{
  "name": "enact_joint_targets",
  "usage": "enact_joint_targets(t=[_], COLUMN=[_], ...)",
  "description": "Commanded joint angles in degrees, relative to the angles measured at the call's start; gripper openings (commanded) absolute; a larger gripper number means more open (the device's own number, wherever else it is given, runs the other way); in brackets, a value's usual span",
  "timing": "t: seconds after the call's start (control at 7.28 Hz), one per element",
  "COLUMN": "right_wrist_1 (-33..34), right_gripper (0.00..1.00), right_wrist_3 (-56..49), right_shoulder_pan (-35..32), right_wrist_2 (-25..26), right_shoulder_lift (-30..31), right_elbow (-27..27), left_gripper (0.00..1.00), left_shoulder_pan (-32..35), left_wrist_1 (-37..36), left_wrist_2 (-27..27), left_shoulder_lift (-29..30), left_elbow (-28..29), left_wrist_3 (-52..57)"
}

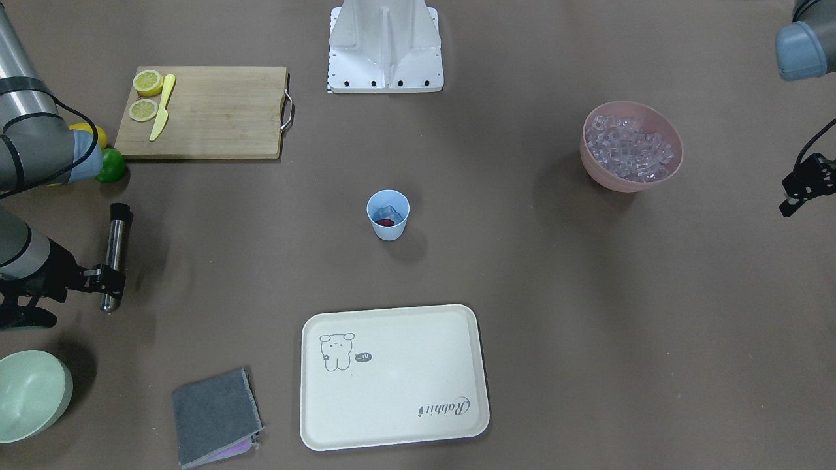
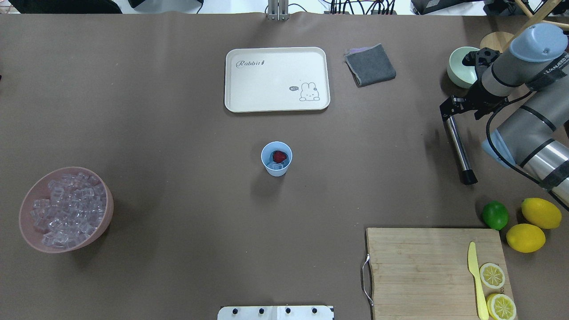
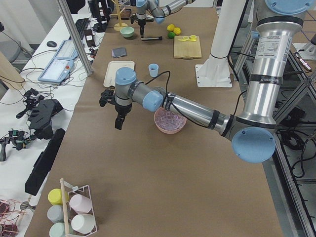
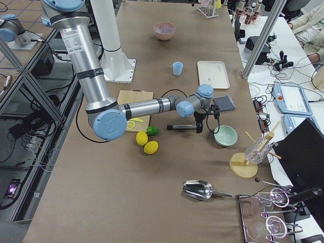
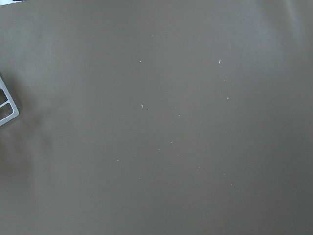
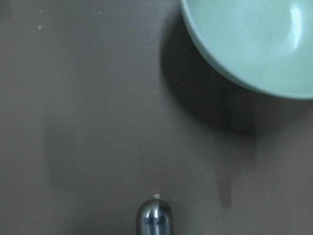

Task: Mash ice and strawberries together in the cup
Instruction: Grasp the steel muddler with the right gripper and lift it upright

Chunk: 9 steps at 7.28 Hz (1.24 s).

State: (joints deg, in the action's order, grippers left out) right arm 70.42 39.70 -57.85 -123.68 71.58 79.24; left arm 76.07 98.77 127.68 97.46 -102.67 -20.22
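1. The cup (image 2: 276, 173) stood upright mid-table, well apart from both arms, with the strawberry (image 2: 279, 156) and some ice (image 1: 388, 211) inside it.
2. The right gripper (image 2: 449, 111) sat over one end of the muddler (image 2: 458, 146), which lay flat on the table. Its jaws appeared to straddle the rod, but I could not tell whether they were pressed onto it.
3. The left gripper (image 1: 791, 199) hung above bare table beyond the pink bowl (image 2: 110, 209). Its jaws were wide apart.
4. The muddler looked like stiff, smooth steel, so probably weighty and slippery. A firm hold across the shaft near the plain end seemed best, leaving the black end free for pressing.
5. The cup looked light and thin-walled, and likely to tip or slide under pressure, so it probably needed steadying at its side wall.
6. The ice would likely be hard and skid about, while the strawberry should yield softly.
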Motion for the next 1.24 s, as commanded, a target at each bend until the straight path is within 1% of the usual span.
enact_joint_targets(t=[0.0,0.27,0.41,0.55,0.69,0.82,1.1], right_wrist_1=[0.06,0.06,0.06,-0.02,0.06,0.06,0.06], right_gripper=[1.00,0.98,0.93,0.86,0.68,0.63,0.63], right_wrist_3=[0.02,0.02,0.02,0.02,0.02,0.02,0.02], right_shoulder_pan=[0.89,1.16,1.25,1.33,1.42,1.51,1.86], right_wrist_2=[0.02,-0.07,-0.16,-0.16,-0.24,-0.33,-0.33], right_shoulder_lift=[0.31,0.75,0.93,1.02,1.10,1.11,1.10], right_elbow=[0.12,0.56,0.56,0.56,0.56,0.65,0.47], left_gripper=[0.98,0.98,0.98,0.98,0.98,0.98,0.98], left_shoulder_pan=[-0.05,-0.05,-0.05,-0.05,-0.05,-0.05,-0.13], left_wrist_1=[0.02,0.02,-0.07,0.02,-0.07,-0.07,0.02], left_wrist_2=[0.02,-0.07,-0.07,-0.07,-0.07,-0.07,-0.07], left_shoulder_lift=[0.01,0.18,0.27,0.27,0.27,0.27,0.36], left_elbow=[0.01,0.10,0.10,0.19,0.27,0.27,0.27], left_wrist_3=[0.00,0.00,0.00,0.00,0.00,0.00,0.00])
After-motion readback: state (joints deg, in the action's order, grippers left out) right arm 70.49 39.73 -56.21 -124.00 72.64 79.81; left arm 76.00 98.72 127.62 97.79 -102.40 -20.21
